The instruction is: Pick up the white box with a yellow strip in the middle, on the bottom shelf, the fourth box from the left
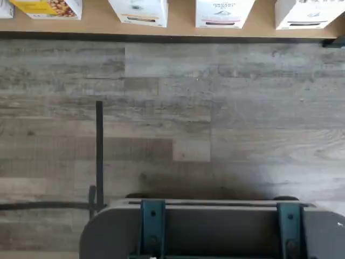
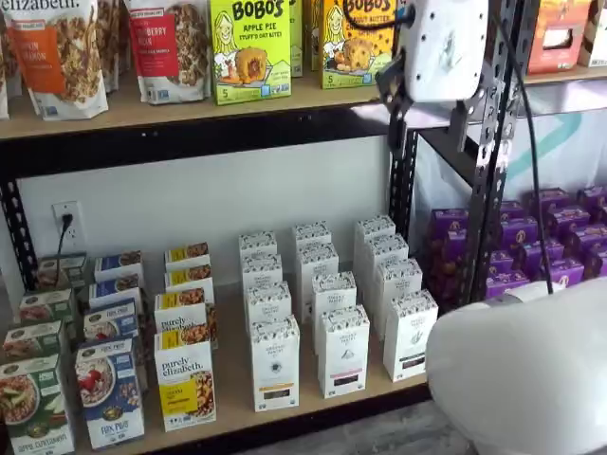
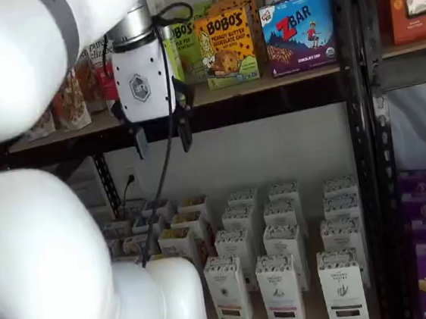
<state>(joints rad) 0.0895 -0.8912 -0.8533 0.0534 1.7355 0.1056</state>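
The white box with a tan-yellow strip low on its front stands in the front row on the bottom shelf, just right of a purely elizabeth box. It shows again in a shelf view, and in the wrist view only its lower part, the white box, shows on the shelf board. My gripper hangs high up at the level of the upper shelf, far above the box. A plain gap shows between its two black fingers and nothing is in them. Its white body shows in both shelf views.
Two similar white cartons stand right of the target, with more rows behind. Bobo's boxes sit on the upper shelf beside the gripper. A black rack post and purple boxes are to the right. The white arm hides the shelf's left part.
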